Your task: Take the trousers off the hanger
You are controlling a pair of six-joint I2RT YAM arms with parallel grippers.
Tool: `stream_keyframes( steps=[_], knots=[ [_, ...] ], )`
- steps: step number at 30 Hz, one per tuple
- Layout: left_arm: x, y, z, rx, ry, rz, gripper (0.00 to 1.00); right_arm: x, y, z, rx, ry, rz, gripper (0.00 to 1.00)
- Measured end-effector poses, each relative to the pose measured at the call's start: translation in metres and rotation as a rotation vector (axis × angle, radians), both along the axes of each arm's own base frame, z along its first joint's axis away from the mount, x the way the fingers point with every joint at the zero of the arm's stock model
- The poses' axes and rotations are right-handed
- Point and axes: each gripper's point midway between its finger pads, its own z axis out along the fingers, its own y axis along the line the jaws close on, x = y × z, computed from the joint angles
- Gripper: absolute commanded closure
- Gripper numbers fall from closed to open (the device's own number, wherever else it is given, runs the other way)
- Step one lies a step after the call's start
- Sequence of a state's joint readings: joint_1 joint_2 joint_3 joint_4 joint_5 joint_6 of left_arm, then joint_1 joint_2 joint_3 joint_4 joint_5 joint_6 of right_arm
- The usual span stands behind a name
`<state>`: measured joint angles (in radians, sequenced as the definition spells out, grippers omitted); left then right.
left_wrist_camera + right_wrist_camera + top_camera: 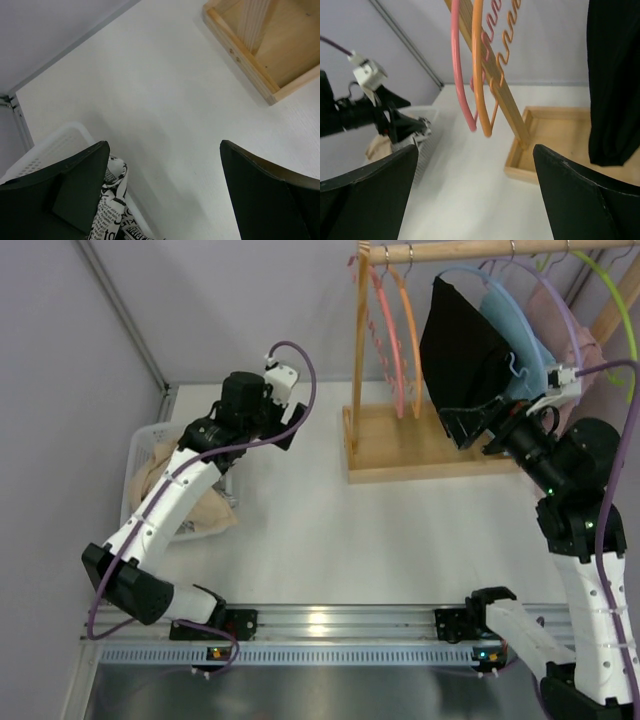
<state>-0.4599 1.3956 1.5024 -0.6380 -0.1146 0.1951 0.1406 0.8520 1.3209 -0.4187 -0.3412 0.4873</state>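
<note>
I see the black fabric trousers (462,345) draped on a pale blue plastic hanger (482,276) on the wooden rack (400,450), my right claw (478,428) wide open near their lower edge, and my left claw (295,426) open above the white desk (330,540).

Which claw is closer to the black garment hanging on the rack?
Right. The right gripper is beside the black trousers; the left gripper is far off, near the white basket.

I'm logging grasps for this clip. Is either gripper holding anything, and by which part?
Nothing is held. The left gripper is open above the table; the right gripper is open beside the black trousers, which hang outside its jaws.
</note>
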Motion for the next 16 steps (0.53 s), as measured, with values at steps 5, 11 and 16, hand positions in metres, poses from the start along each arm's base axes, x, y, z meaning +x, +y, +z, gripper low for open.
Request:
stream_keyframes(
  steps=[5, 11, 16],
  knots=[
    [-0.016, -0.035, 0.002, 0.028, -0.015, -0.091, 0.02, -0.019, -0.007, -0.062, -0.185, 0.022, 0.018, 0.01],
    [-0.022, -0.046, 0.0, 0.035, -0.014, -0.115, 0.02, -0.029, -0.008, -0.145, -0.331, 0.152, 0.084, 0.0],
    [-0.022, -0.038, -0.008, 0.058, 0.003, -0.091, 0.02, -0.041, -0.006, -0.162, -0.358, 0.172, 0.131, 0.01]
  ],
)
